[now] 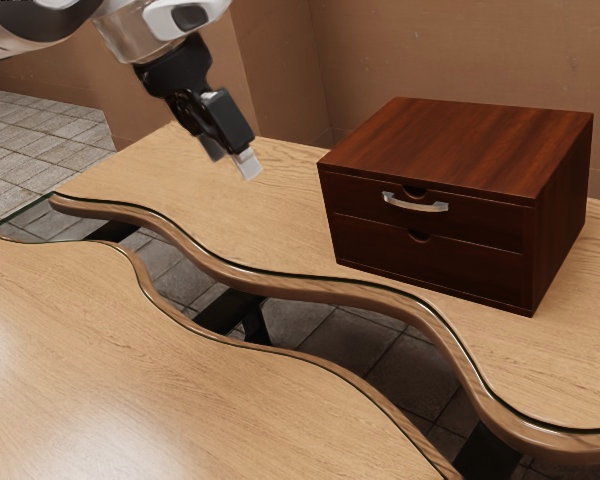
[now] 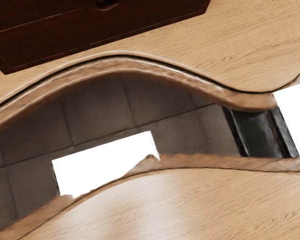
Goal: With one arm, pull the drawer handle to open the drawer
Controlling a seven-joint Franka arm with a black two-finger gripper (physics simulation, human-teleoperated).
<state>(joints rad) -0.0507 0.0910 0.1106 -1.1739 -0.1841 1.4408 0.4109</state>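
Gripper [image 1: 232, 160]: held in the air over the table [image 1: 230, 215], well apart from the cabinet, toward the exterior view's left; fingers parted, nothing grasped.
Drawer handle [image 1: 415, 203]: silver, fixed to the top drawer [image 1: 425, 210], untouched.
Top drawer: seen flush with the front, shut.
Cabinet [image 1: 460, 150]: dark wood, two drawers, set on the table at the exterior view's right.
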